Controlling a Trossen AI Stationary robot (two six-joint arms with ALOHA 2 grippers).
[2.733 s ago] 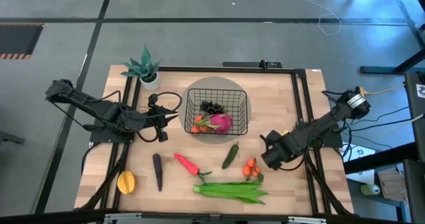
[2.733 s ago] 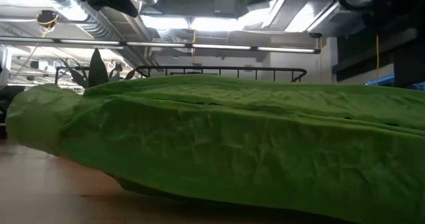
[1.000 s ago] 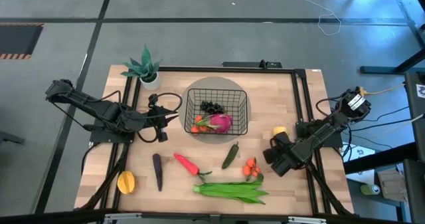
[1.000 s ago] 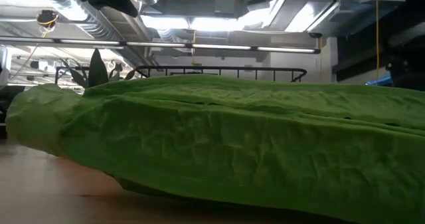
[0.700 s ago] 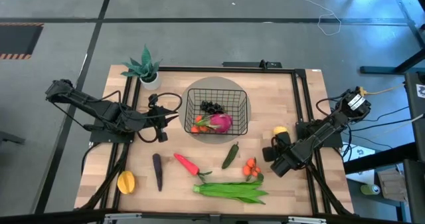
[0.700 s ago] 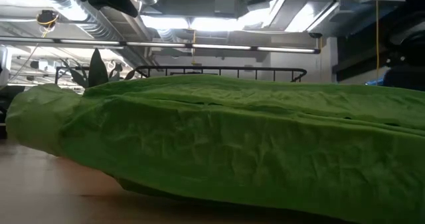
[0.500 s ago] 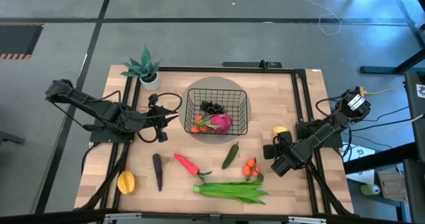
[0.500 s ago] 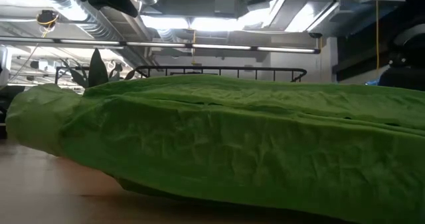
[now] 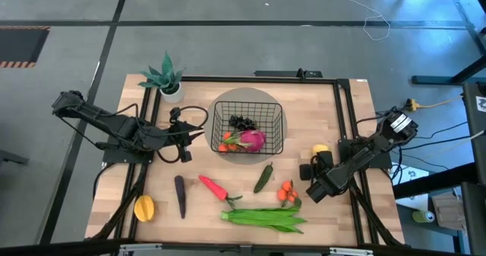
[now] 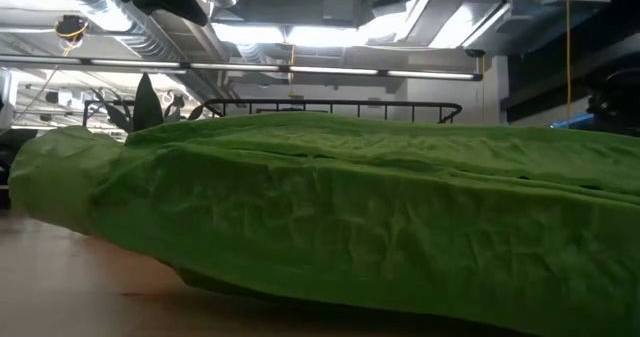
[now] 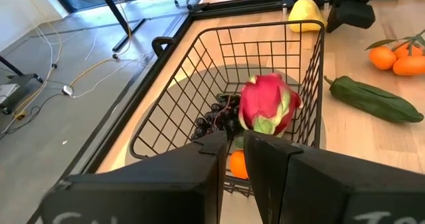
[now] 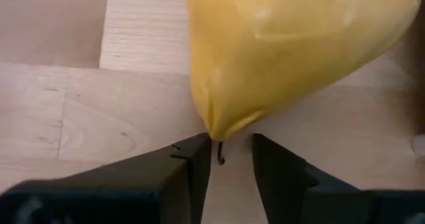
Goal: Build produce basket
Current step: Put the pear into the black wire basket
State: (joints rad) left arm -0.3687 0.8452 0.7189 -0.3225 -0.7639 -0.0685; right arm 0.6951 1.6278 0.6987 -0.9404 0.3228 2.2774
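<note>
In the low view the long green leafy bundle (image 10: 340, 227) fills nearly the whole picture, so we cannot see the other produce behind it; its end at 3 o'clock is cut by the edge. From above, the pear (image 9: 320, 150) is half covered by the right arm. In the right wrist view the pear (image 12: 292, 51) runs off the edge toward 12 o'clock.

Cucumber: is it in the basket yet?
No, the cucumber lies on the table outside the basket.
</note>
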